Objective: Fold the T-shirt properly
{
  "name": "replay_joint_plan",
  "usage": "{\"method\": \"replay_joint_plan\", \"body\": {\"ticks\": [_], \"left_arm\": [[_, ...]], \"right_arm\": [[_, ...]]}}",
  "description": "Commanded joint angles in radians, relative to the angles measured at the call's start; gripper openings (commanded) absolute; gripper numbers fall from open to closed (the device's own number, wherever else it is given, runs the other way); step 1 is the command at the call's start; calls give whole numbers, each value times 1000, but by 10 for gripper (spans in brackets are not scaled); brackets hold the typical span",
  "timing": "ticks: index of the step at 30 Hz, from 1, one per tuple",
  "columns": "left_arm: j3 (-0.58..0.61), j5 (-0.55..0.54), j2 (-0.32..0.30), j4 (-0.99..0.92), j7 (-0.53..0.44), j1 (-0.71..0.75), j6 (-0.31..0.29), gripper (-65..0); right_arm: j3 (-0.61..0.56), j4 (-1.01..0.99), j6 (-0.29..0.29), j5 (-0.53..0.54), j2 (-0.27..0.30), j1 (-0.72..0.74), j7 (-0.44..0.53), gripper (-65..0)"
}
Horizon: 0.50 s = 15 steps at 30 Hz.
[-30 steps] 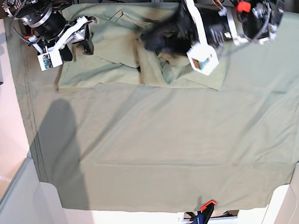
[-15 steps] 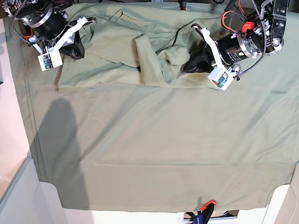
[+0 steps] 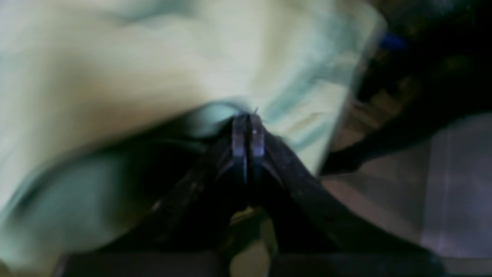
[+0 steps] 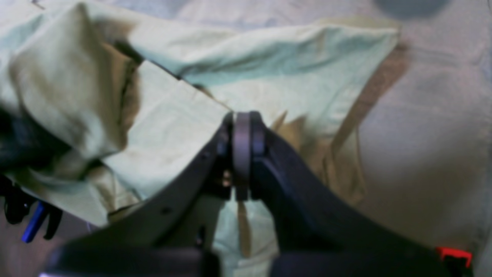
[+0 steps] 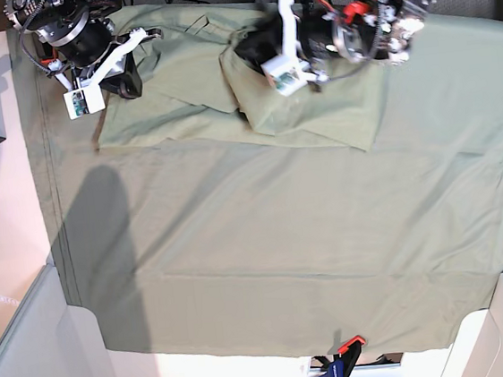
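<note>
With the T-shirt point(image 5: 223, 92) bunched at the tablecloth's point(image 5: 284, 239) far edge, the left gripper point(image 3: 248, 127) and right gripper point(image 4: 242, 130) each pinch its fabric mid-fold; next, probably draw the layer flat and release.

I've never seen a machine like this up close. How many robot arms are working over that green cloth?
2. One arm is at the top left corner, its gripper on the T-shirt. The other arm reaches in from the top right, its gripper over the shirt's middle.
</note>
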Motion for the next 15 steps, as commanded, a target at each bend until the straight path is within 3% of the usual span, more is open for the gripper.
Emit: {"method": "replay_joint_plan", "body": {"ticks": [1, 9, 15], "left_arm": [[26, -23, 10, 18, -24, -12, -9, -650], [105, -23, 100, 107, -29, -14, -9, -650], [48, -26, 82, 240, 14, -14, -9, -650]], "right_arm": [[5, 17, 0, 12, 5, 3, 21, -650], [6, 17, 0, 11, 5, 3, 23, -650], [5, 17, 0, -13, 5, 3, 24, -650]]}}
